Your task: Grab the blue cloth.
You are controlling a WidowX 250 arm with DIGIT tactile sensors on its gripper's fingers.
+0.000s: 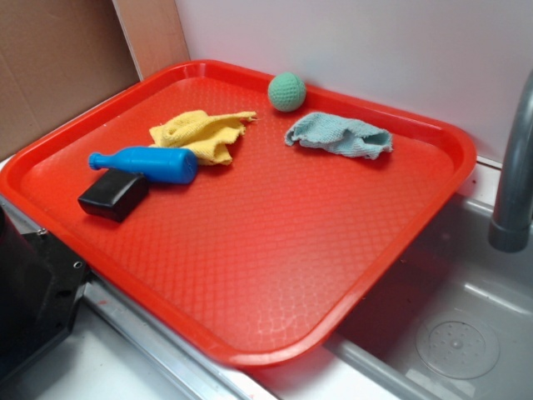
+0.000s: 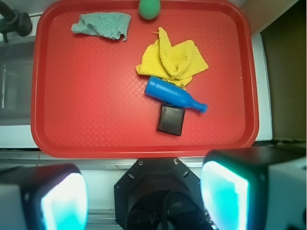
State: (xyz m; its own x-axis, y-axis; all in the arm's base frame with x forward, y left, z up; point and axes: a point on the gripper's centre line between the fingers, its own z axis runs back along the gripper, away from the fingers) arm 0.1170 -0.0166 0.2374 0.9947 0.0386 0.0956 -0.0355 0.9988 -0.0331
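Gripper (image 2: 144, 191) sitting off tray's (image 2: 96, 143) near edge, jaws spread, holding nothing. Blue cloth (image 2: 103, 25) lying crumpled in far corner, near green ball (image 2: 149, 8). Recommending approaching from above, pinching raised fold, avoiding ball.

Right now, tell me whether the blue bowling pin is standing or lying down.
Lying down: the blue bowling pin rests on its side on the red tray.

- No text, label, brand, number or sign can be read in either view; the red tray (image 1: 433, 142), the cloths, the blue pin (image 1: 150, 162) and the black block (image 1: 114, 197) all show plain surfaces without lettering
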